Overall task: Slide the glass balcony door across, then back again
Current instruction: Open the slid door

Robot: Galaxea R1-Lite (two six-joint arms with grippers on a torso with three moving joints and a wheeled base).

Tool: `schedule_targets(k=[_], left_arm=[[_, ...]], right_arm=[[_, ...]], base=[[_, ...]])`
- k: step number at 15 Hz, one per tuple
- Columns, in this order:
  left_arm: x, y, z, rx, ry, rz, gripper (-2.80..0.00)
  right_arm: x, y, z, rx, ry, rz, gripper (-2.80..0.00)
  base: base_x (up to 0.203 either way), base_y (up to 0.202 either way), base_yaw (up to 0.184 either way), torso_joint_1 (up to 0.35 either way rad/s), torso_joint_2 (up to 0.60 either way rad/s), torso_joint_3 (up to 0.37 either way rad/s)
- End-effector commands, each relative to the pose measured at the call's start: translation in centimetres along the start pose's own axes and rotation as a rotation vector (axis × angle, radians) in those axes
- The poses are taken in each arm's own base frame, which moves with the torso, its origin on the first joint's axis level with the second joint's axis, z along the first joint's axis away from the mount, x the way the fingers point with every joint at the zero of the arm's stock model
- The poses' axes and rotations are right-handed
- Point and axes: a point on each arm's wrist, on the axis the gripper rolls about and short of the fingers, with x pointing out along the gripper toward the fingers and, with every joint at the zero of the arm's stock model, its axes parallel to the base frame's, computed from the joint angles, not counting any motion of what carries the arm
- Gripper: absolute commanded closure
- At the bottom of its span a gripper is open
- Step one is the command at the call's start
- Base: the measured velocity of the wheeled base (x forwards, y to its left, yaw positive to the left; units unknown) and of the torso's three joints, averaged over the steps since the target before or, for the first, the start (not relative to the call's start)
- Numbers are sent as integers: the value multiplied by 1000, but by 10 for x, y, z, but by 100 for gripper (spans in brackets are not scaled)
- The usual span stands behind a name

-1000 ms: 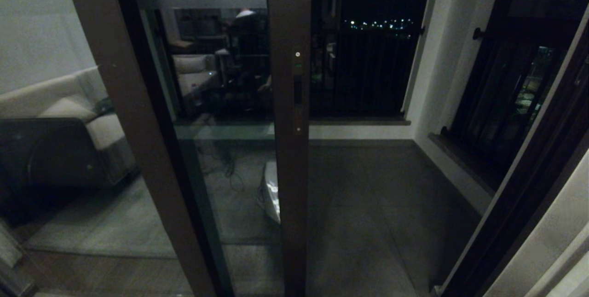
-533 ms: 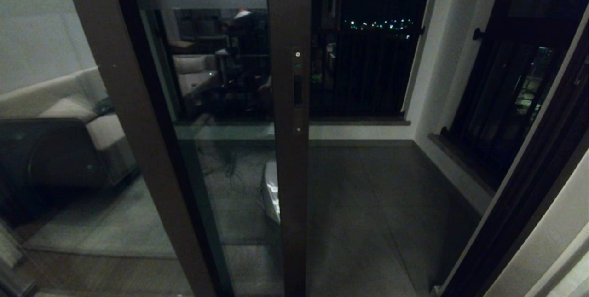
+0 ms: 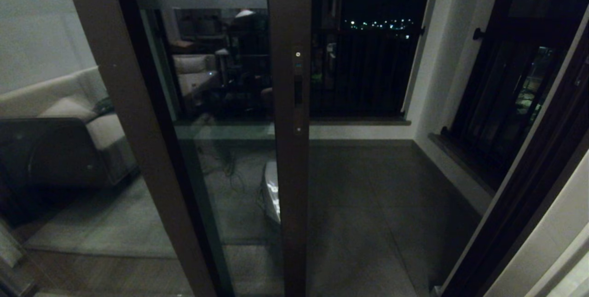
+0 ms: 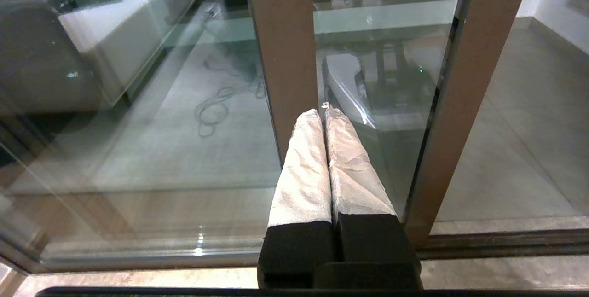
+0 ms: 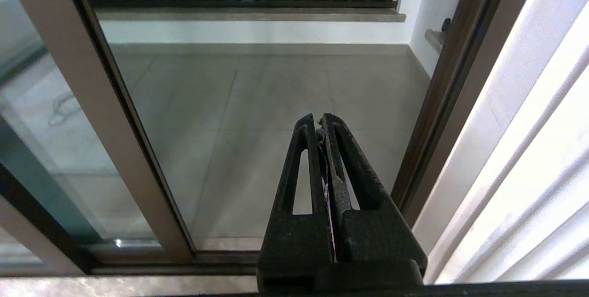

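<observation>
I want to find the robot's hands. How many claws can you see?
2. The left claw is shut, low in front of the door glass. The right claw is shut too, before the open gap. Neither shows in the head view.

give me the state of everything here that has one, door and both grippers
glass balcony door: partly open, stile mid-doorway, bare gap to its right onto the balcony floor
door handle: untouched, nothing on it
left gripper: jaws shut, empty, low in front of the door, not touching it
right gripper: jaws shut, empty, facing the open gap
</observation>
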Motion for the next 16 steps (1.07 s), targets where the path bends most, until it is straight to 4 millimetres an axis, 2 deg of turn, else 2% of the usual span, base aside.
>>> schedule_targets(k=[1,9,12,14,16], left_arm=[[0,0,0,16,2,-10,0],[0,0,0,23,2,11,0],[-3,1,9,224,-26,3,0],[-6,4,32,242,-32,33,0],[-3,9,79,183,-48,38,0]], right_arm=[[0,0,-1,12,10,-1,0],[0,0,-1,12,10,-1,0],[0,0,-1,12,10,0,0],[0,0,-1,12,10,-1,0],[0,0,-1,12,10,0,0]], base=[[0,0,0,0,0,0],[0,0,0,0,0,0],[0,0,0,0,0,0],[0,0,0,0,0,0],[0,0,0,0,0,0]])
